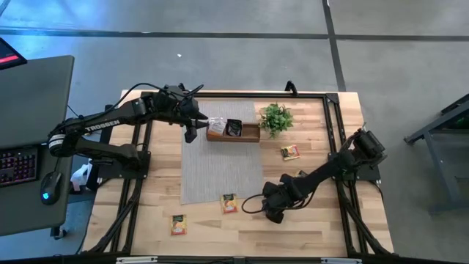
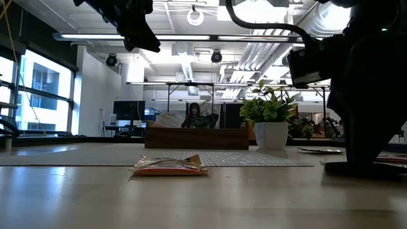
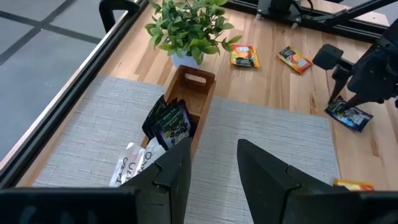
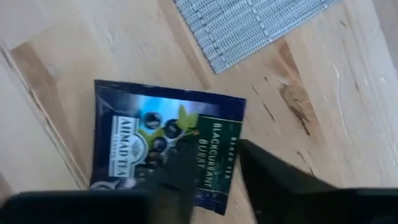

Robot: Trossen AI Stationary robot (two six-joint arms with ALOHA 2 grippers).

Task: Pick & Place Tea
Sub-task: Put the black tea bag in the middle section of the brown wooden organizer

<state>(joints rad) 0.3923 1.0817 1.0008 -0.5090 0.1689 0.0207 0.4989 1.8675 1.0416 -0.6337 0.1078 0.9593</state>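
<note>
My right gripper (image 4: 208, 171) is down on the bare wood over a black blackcurrant sachet (image 4: 165, 146), fingers parted around its edge, not yet clamped or lifted as far as I can judge. Farther off, four orange sachets (image 1: 229, 203) lie loose on the table. Beyond, my left gripper (image 3: 214, 165) hovers open and empty above the wooden tray (image 3: 200, 93), which holds a few sachets, so much remains.

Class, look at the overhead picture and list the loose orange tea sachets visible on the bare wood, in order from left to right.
Orange sachet near the front edge → orange sachet at the mat's front edge → orange sachet below the potted plant.
</note>
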